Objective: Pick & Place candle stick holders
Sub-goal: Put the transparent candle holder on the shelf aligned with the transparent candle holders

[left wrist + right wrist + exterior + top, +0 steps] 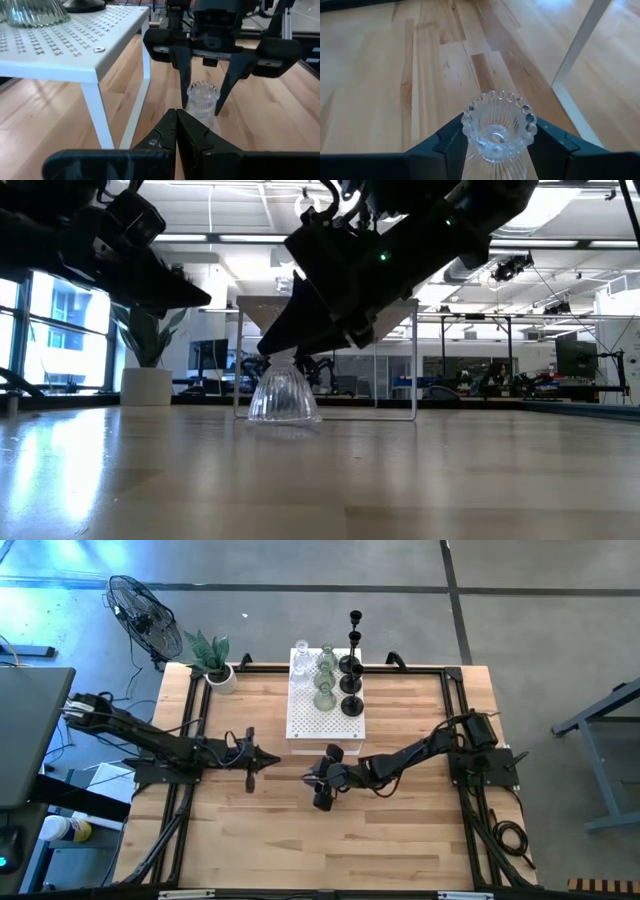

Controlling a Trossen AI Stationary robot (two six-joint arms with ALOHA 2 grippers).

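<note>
Item: 1 clear ribbed glass candle holder (202, 98), standing on table (400, 840) near white perforated stand (325, 720). Right gripper (204, 100) jaws apart, straddling it. Left gripper (270, 761) jaws together. Step: likely release or grasp; next, vertical clearance.

Left arm: reaches in from the left side of the table, stretched toward the middle, well above the wood.
Left pincer (268, 762): fingers pressed together, nothing between them, tip pointing at the right pincer.
Right arm: comes from the right side, bent at the elbow, angled down toward the table's middle.
Right pincer (312, 780): fingers (183, 75) spread apart, one on each side of a clear glass holder (202, 101).
</note>
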